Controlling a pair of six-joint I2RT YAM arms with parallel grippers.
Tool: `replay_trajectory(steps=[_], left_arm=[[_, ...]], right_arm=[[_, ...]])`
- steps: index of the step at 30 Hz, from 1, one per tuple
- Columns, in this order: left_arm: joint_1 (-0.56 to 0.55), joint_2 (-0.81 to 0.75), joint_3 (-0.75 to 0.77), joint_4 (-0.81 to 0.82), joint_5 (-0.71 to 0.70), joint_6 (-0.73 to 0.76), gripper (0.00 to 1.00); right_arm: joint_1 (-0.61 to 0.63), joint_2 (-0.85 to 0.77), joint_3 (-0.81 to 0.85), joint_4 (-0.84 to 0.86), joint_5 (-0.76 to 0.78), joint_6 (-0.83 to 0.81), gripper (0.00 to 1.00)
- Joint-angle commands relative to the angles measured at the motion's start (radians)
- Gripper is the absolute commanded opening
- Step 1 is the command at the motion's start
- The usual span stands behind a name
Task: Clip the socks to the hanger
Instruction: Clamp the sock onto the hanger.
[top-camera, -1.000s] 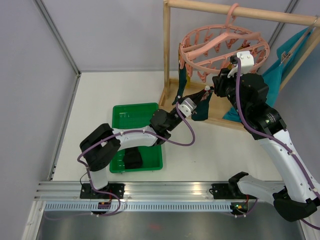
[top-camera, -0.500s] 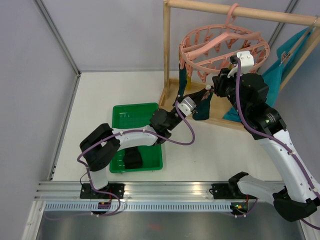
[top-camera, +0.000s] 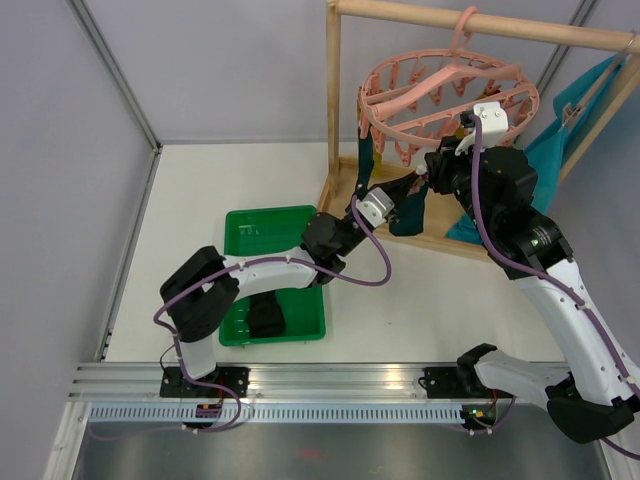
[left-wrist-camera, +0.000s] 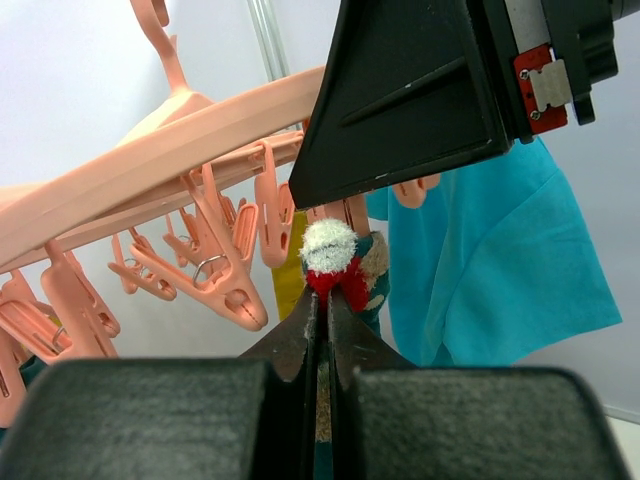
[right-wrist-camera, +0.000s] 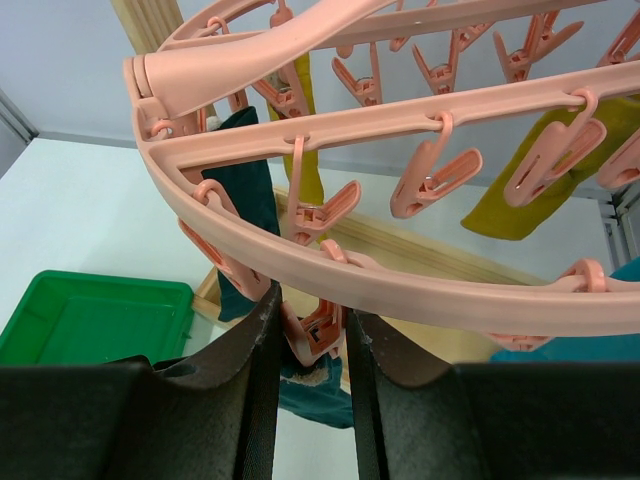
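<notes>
The pink ring hanger (top-camera: 450, 95) hangs from the wooden rack, and its pegs dangle across the left wrist view (left-wrist-camera: 150, 170) and the right wrist view (right-wrist-camera: 400, 285). My left gripper (left-wrist-camera: 322, 300) is shut on the red-and-white patterned sock (left-wrist-camera: 335, 255), holding its tip up just under the ring, beside my right gripper (top-camera: 430, 180). My right gripper (right-wrist-camera: 308, 310) is shut on a peg (right-wrist-camera: 320, 330), squeezing it, with the patterned sock's teal part (right-wrist-camera: 320, 385) right below. A dark teal sock (right-wrist-camera: 245, 180) and mustard yellow socks (right-wrist-camera: 510, 205) hang clipped. A black sock (top-camera: 266, 318) lies in the tray.
The green tray (top-camera: 270, 230) sits on the table left of the wooden rack (top-camera: 333, 110). A large teal cloth (top-camera: 560, 150) hangs at the rack's right end, close behind both grippers. The rack's base bar (top-camera: 440, 240) runs under the hanging socks.
My left gripper has lifted the patterned sock slightly up and toward the peg. The right arm has not moved.
</notes>
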Motion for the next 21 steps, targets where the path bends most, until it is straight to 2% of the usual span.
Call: replay_trajectory(steps=[1,12,15,21], left_arm=[[-0.002,0.005,0.044,0.032,0.018,-0.047,0.02],[-0.001,-0.004,0.046,0.027,0.003,-0.039,0.02],[-0.002,-0.004,0.05,0.025,0.003,-0.04,0.02],[-0.002,-0.001,0.062,0.006,-0.027,-0.039,0.02]], right_arm=[[-0.004,0.001,0.037,0.039,0.015,-0.013,0.0],[-0.004,-0.004,0.035,0.039,0.013,-0.01,0.01],[-0.004,-0.002,0.034,0.036,0.013,-0.004,0.08],[-0.003,-0.019,0.035,0.03,0.001,0.007,0.29]])
